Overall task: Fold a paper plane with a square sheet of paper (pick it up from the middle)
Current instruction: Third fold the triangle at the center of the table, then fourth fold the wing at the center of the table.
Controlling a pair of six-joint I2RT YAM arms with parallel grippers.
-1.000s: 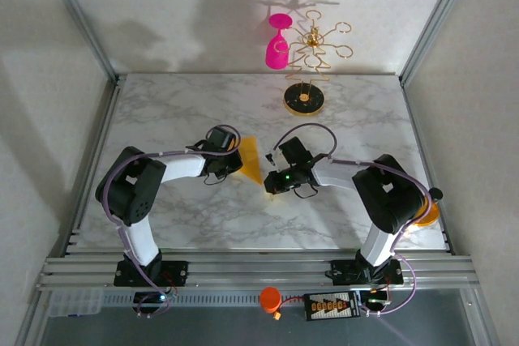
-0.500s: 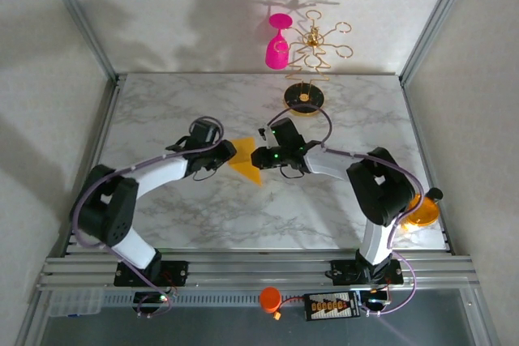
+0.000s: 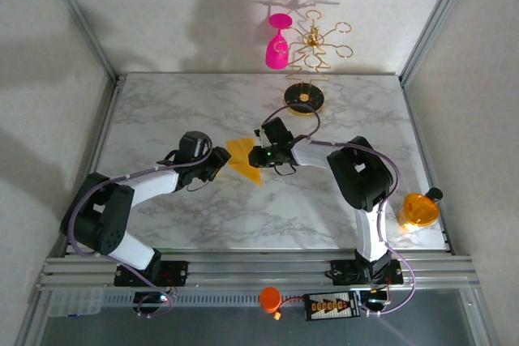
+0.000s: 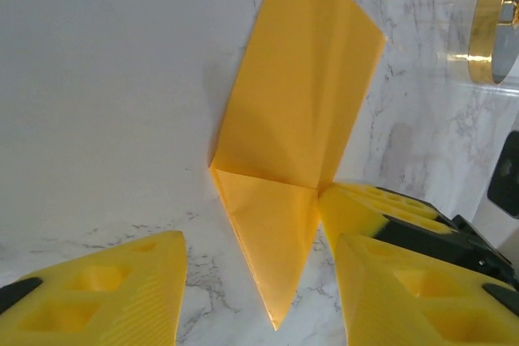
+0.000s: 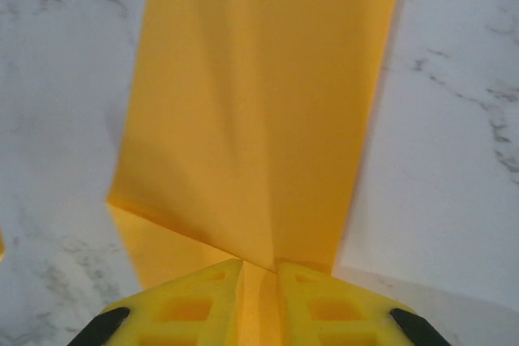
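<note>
The square sheet of paper [image 3: 244,160], orange-yellow, lies mid-table folded to a pointed plane shape. In the left wrist view the paper [image 4: 300,103] has a creased triangular nose pointing at me. My left gripper [image 3: 216,160] is at its left, open; the nose tip lies between the wide-apart fingers [image 4: 105,293] without touching them, the left gripper [image 4: 261,258] over it. My right gripper [image 3: 259,155] is on the paper's right side. In the right wrist view the right gripper [image 5: 259,275] stands open by a narrow slit, with the paper's [image 5: 259,95] centre fold in the slit.
A gold rack on a round base [image 3: 304,100] stands at the back with a pink wine glass [image 3: 277,44] hanging on it; the base's rim [image 4: 491,34] is near the paper. An orange translucent disc [image 3: 420,210] sits by the right arm.
Both grippers were shut on the paper and have parted, the left widely, the right slightly. The left gripper rose, and the right arm reached farther in.
</note>
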